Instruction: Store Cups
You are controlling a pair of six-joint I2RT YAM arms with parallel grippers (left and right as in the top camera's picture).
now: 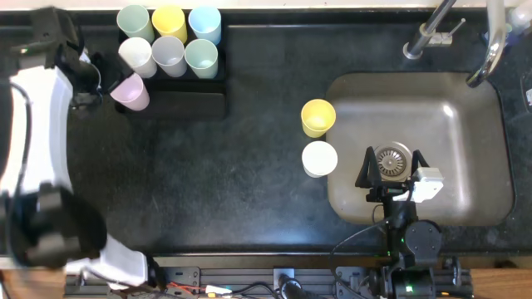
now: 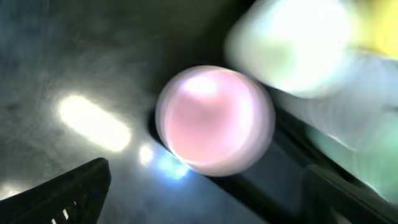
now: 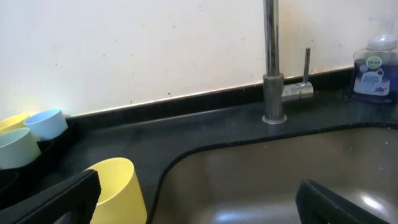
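Overhead, six cups (image 1: 169,54) stand in the rack (image 1: 191,105), with the pink cup (image 1: 130,91) tilted at its front-left corner. The yellow cup (image 1: 317,117) and white cup (image 1: 319,159) sit on the counter (image 1: 233,183) beside the sink (image 1: 465,108), where the right gripper (image 1: 391,164) hangs spread. From the left wrist, the left gripper (image 2: 206,171) is wide apart, the pink cup just ahead. From the right wrist, the yellow cup is near.

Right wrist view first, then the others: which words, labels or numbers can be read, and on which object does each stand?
Soap bottle: it has a printed label, too small and blurred to read.
Yellow cup, faucet: no print seen.
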